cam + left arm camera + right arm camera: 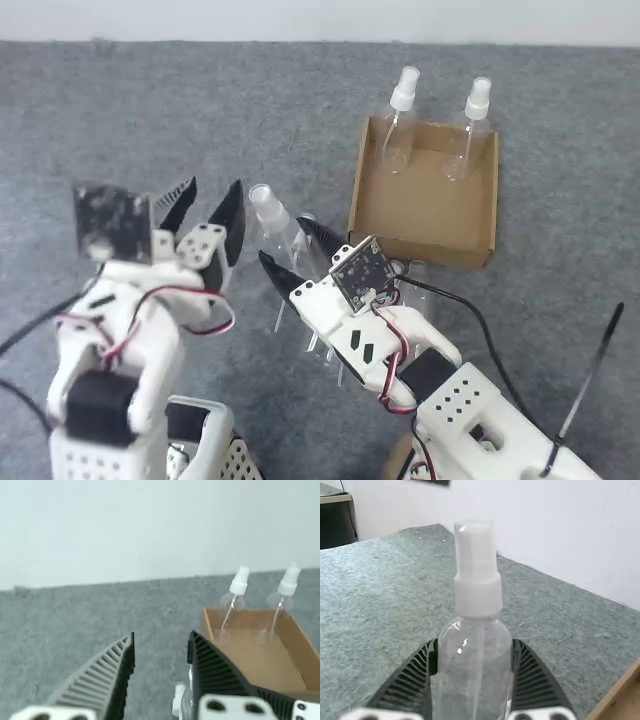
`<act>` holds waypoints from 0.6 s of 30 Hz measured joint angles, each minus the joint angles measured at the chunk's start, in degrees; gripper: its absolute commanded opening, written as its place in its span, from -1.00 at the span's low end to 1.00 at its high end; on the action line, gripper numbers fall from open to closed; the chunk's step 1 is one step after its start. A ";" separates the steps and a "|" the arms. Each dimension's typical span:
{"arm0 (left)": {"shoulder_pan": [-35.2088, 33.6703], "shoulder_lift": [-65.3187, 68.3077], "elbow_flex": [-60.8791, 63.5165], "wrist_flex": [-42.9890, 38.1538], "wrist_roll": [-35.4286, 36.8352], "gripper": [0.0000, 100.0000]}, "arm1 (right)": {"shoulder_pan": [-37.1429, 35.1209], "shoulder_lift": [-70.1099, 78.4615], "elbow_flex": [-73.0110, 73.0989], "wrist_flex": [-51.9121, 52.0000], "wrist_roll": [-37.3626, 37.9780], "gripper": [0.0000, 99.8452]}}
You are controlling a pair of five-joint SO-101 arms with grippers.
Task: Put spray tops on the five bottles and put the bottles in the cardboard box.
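Right wrist view: the right gripper [475, 652] is clamped on a clear bottle [474, 670]. One ribbed jaw presses each side of the body, just below the shoulder. A white spray top [476, 570] is seated on the neck.

In the high view, the same right gripper [287, 242] holds the bottle [283, 235] just beside the near left corner of the cardboard box [430, 205]. I cannot tell whether the bottle's base rests on the grey table [150, 110] or hangs above it. Two capped bottles [398, 135] [466, 135] stand upright against the far wall of the box. The left gripper [212, 205] stands near the held bottle with its jaws apart and nothing between them. The left wrist view confirms this: the left gripper [161, 650] is spread and points past the cardboard box [260, 655].

Hazards, as judged from here:
- Slip. The body is smooth and round, so it may rotate or slide down between the jaws during transfer.
- Wall strike. A low carry would catch the base on the near box wall and push the light box along the table.
- Knock-over. A placement too deep in the box would tip the two standing bottles.
- Arm contact. The left gripper is close enough that a sideways swing could meet it.

Markings: the bottles are clear and carry no label. The box faces in view are plain. Any print on the wrist circuit boards is too small to read.
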 measured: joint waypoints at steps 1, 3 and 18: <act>0.00 -1.58 0.35 0.00 0.00 -0.61 | 0.00 0.00 0.00 0.00 0.00 -0.99; 0.18 -5.10 1.93 0.00 0.00 -0.61 | 0.00 0.00 0.00 0.00 0.00 -0.99; 4.31 -13.54 22.24 -4.66 -2.29 -0.48 | 10.11 3.08 -24.35 16.00 0.00 -0.99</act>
